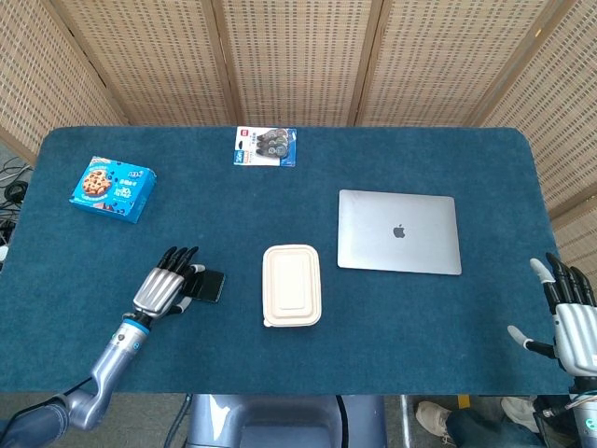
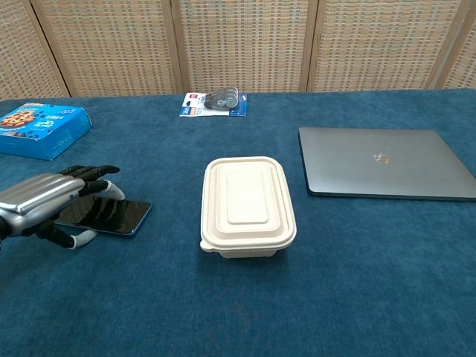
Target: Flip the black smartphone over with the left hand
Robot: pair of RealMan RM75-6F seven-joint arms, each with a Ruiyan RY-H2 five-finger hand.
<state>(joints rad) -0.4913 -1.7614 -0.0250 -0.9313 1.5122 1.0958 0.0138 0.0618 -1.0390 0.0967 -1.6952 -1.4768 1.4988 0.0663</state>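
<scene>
The flat black glossy smartphone (image 2: 104,216) lies on the blue-carpeted desk (image 1: 392,317) near its front left part, just left of the cream rectangular lidded food container (image 1: 292,285), the two apart. The left robot hand (image 2: 46,197), silver-backed with black fingers (image 2: 93,172), hovers palm down over the left end of the phone; its fingers reach out nearly straight past the phone's far edge and its thumb lies by the phone's near edge. It holds nothing, the fingers loosely apart. From the chest view the phone's right end shows bare and flat on the desk; whether the fingers touch the glass cannot be told.

The right robot hand (image 1: 571,317) stands off the front right corner of the desk, fingers spread upward and thumb out to the side, gripping nothing.

A closed silver-grey laptop (image 1: 399,231) lies right of centre, well apart from the container. A blue cardboard biscuit box (image 1: 113,189) sits toward the back left corner, and a small blue-and-white blister pack with dark round items (image 1: 266,147) lies at the middle of the back edge. Woven wicker screens (image 1: 298,56) stand behind the desk.
</scene>
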